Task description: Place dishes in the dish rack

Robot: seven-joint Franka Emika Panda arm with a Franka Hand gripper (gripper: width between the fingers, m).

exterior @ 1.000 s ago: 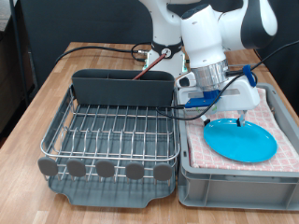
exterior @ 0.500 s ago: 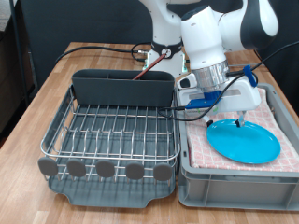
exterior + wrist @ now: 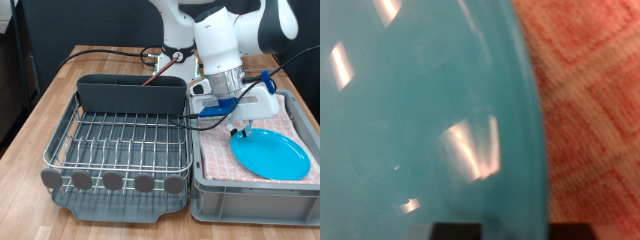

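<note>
The light-blue plate (image 3: 272,154) lies on the pink checked cloth in the grey bin (image 3: 250,196) at the exterior view's right. My gripper (image 3: 243,129) hangs over the plate's edge nearest the rack, fingertips close to or touching the rim. In the wrist view the plate (image 3: 420,120) fills most of the picture, with the cloth (image 3: 595,100) beside it. The dish rack (image 3: 120,140) stands to the exterior view's left of the bin with nothing on its wire grid. The mug is out of view.
The rack's tall grey cutlery caddy (image 3: 130,95) stands along its far side, and round grey tabs (image 3: 112,181) line its near edge. Black cables (image 3: 100,55) run over the wooden table (image 3: 40,110) behind the rack. The robot arm (image 3: 215,40) rises behind the bin.
The plate has slid towards the exterior view's right and a little lower on the cloth. The gripper has stayed almost in place.
</note>
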